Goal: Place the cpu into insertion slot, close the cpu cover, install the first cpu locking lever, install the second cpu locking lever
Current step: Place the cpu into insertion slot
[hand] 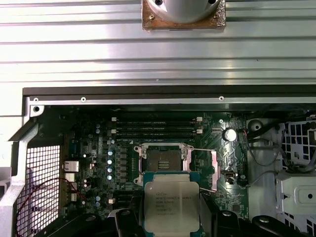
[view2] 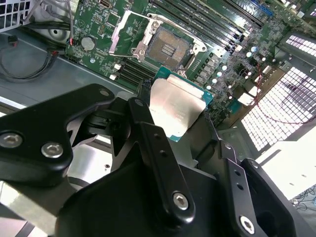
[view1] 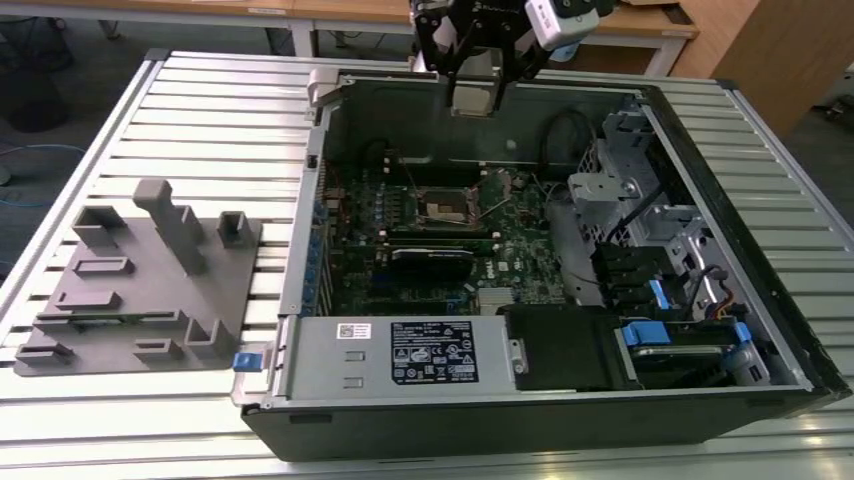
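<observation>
The cpu (hand: 171, 207) is gripped by the tool (hand: 170, 219). Its fingers (hand: 126, 224) are closed on two opposite edges of the chip, and the silvery top is turned toward the first wrist view. In the exterior view the tool (view1: 477, 95) is seen hanging above the far wall of the open computer case (view1: 400, 115), which is laid on the slatted table (view1: 200, 110). The chip is held clear of the board and is touched by nothing but the fingers.

The insertion slot (view1: 447, 205) is found on the green circuit board (view1: 521, 260). In the exterior view it lies below the tool and nearer than it, and only slightly toward the exterior view's left. In the second wrist view the cpu cover (view2: 117, 37) is seen swung open to one side of the socket, so the contact field is left bare. In the first wrist view the chip's edges are seen roughly parallel to the socket frame. Placement is judged not yet made.
</observation>
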Robot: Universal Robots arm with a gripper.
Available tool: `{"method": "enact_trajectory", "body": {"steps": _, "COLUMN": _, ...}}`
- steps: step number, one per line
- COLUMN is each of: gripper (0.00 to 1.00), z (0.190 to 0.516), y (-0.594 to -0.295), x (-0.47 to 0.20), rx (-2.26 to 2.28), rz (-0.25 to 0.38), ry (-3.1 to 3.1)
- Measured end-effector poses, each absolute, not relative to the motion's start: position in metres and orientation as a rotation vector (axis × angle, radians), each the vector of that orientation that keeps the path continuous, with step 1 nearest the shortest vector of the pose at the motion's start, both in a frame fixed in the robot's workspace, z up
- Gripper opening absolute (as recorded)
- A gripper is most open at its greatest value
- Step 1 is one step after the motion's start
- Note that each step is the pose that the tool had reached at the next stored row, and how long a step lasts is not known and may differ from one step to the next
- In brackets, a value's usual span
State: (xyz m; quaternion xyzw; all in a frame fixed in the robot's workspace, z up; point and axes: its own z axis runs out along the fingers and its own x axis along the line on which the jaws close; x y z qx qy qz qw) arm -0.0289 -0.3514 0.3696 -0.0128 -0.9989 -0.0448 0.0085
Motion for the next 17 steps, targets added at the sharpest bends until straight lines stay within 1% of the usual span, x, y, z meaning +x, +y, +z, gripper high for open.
{"method": "enact_trajectory", "body": {"steps": 17, "gripper": 0.54, "z": 0.3651, "y": -0.3514, "x": -0.0289, "rx": -0.040, "rz": -0.140, "ry": -3.121}}
